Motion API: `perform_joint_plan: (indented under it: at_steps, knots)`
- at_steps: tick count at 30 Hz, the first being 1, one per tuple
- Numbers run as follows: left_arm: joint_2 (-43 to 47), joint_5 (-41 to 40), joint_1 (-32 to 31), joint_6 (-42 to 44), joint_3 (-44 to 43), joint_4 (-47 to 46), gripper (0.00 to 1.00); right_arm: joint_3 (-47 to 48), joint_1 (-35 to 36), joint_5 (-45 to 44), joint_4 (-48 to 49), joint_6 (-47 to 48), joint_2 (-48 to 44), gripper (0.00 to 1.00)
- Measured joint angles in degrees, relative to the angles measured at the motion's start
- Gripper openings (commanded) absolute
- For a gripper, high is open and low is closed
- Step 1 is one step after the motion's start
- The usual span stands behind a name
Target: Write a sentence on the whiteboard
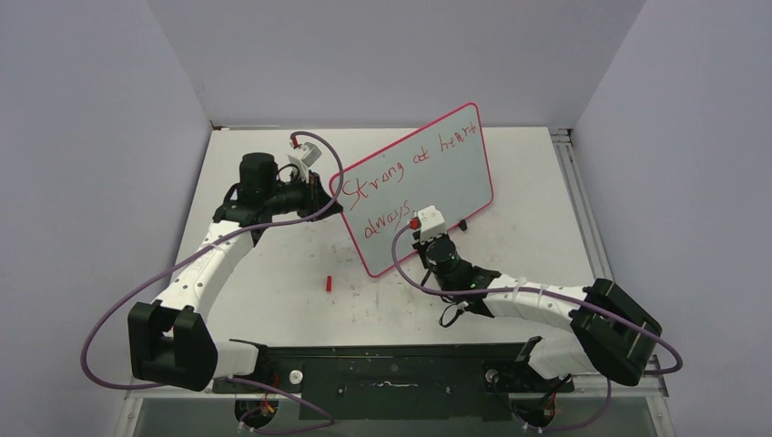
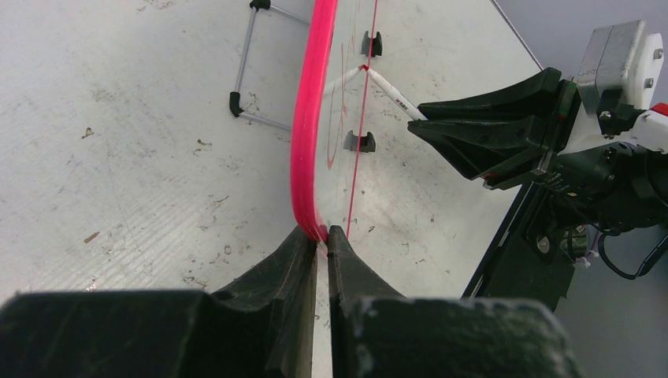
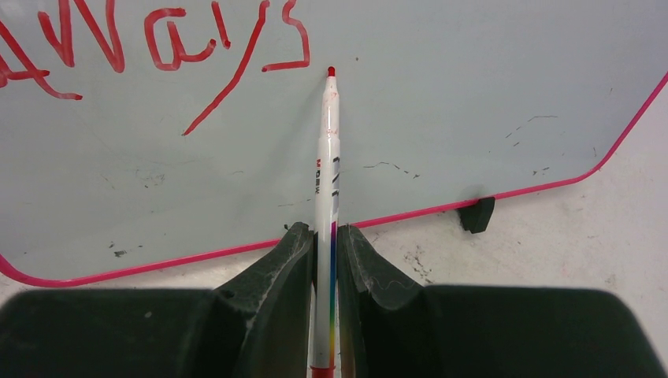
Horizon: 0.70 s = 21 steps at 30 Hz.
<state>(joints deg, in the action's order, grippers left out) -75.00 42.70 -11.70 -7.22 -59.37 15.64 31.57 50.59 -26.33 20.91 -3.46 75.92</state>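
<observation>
The whiteboard (image 1: 428,173) stands tilted mid-table on small black feet, with a pink-red rim (image 2: 303,142). The red sentence (image 1: 401,168) reads "Strong at heart" with "always" (image 1: 387,221) below it. My left gripper (image 2: 323,236) is shut on the board's left edge and holds it. My right gripper (image 3: 324,236) is shut on a white marker (image 3: 327,157). The marker's red tip (image 3: 331,72) is at the board face, just right of the final "s" of "always" (image 3: 157,47). The marker also shows in the left wrist view (image 2: 390,90).
A small red marker cap (image 1: 329,282) lies on the tabletop to the left of the board's lower left corner. A wire stand (image 2: 252,71) is behind the board. Grey walls close in the table at back and sides.
</observation>
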Motion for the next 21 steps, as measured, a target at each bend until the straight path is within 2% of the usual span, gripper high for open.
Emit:
perform_joint_plan:
  at_steps: [12, 18, 21]
  knots:
    - [0.00, 0.00, 0.00, 0.00, 0.00, -0.02, 0.00, 0.04, -0.04, 0.00, -0.11, -0.04, 0.17, 0.05]
    - [0.02, -0.04, 0.00, -0.11, 0.00, -0.02, 0.01, 0.04, -0.04, -0.24, -2.67, -0.07, -6.49, 0.05]
    - [0.02, -0.07, 0.00, -0.22, 0.00, -0.02, 0.07, 0.04, -0.04, -0.68, -3.52, -0.09, -11.41, 0.05]
